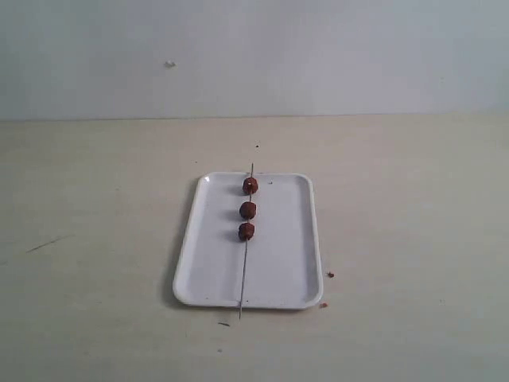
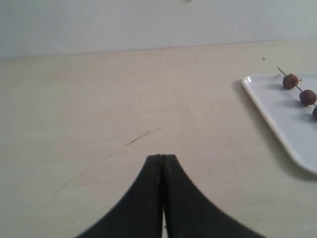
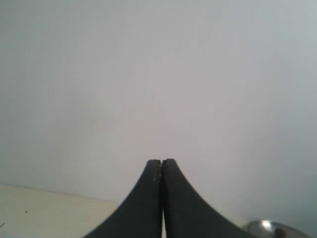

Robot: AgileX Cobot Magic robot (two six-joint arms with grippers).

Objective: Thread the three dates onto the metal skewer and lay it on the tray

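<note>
The white tray (image 1: 278, 263) lies in the middle of the table in the exterior view. The thin metal skewer (image 1: 243, 274) rests lengthwise on it, its near tip past the front rim. Three dates sit threaded on its far half: one (image 1: 250, 185), a second (image 1: 248, 210), a third (image 1: 246, 231). No arm shows in the exterior view. In the left wrist view my left gripper (image 2: 162, 157) is shut and empty above bare table, with the tray (image 2: 277, 111) and two dates (image 2: 290, 81) (image 2: 307, 97) off to one side. My right gripper (image 3: 161, 161) is shut, facing the wall.
Small brown crumbs (image 1: 330, 274) lie on the table by the tray's near right corner. A dark scratch (image 1: 44, 244) marks the tabletop at the left. A shiny metal object (image 3: 270, 229) shows at the edge of the right wrist view.
</note>
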